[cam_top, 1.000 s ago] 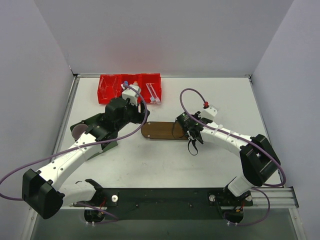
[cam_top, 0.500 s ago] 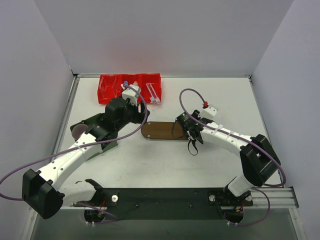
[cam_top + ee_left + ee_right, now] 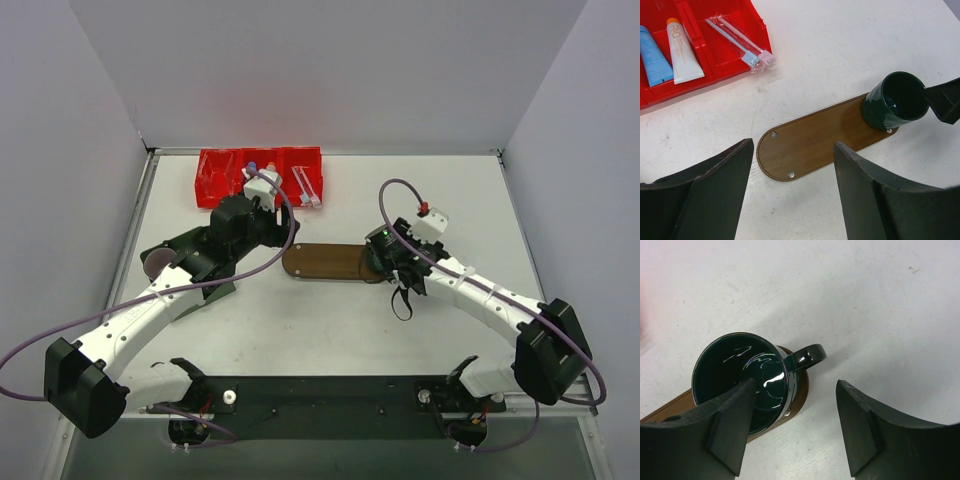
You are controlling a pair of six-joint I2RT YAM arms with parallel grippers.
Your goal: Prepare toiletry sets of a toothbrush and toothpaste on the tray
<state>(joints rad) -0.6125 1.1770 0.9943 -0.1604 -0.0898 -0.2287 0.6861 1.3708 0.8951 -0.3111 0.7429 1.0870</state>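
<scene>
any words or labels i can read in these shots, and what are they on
"R O": large letters on the white tube, just below its orange cap; the mark between the letters is too blurred to tell.
Finer print further down that tube: too small to read.
Blue tube, toothbrush wrappers, mug, tray: no text visible.

left tool [image 3: 792, 147] spread, right tool [image 3: 796, 386] spread

From above, the left arm [image 3: 150, 305] covers part of the red bin [image 3: 215, 178], and the toothbrushes [image 3: 308, 185] in it look too small to tell apart. The mug [image 3: 740, 372] hides the tray's [image 3: 810, 145] right end. The left wrist view cuts the bin off at its corner.
</scene>
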